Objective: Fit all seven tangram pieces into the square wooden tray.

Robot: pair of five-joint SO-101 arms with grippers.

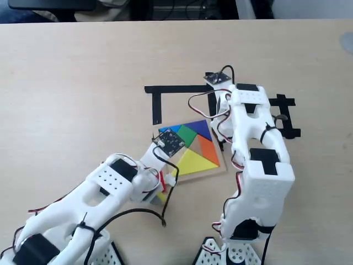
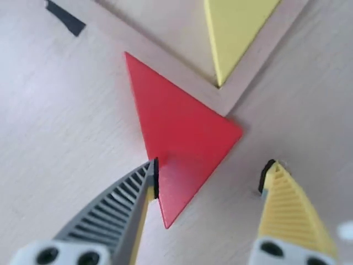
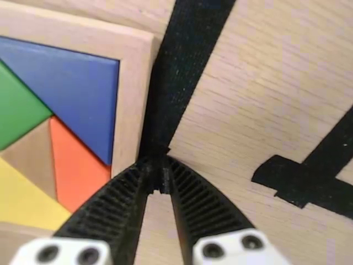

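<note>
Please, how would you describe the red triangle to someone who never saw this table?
On the table, find the square wooden tray. At its corner, by the left pincer, lies the red triangle. No other visible piece is red.

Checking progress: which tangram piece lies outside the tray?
The red triangle, on the table at the tray's corner, within the open left end effector; the others sit inside.

The left arm (image 1: 118, 179) covers one corner of the tray (image 1: 209, 171) and most of the red triangle (image 2: 176, 132) from above
</note>
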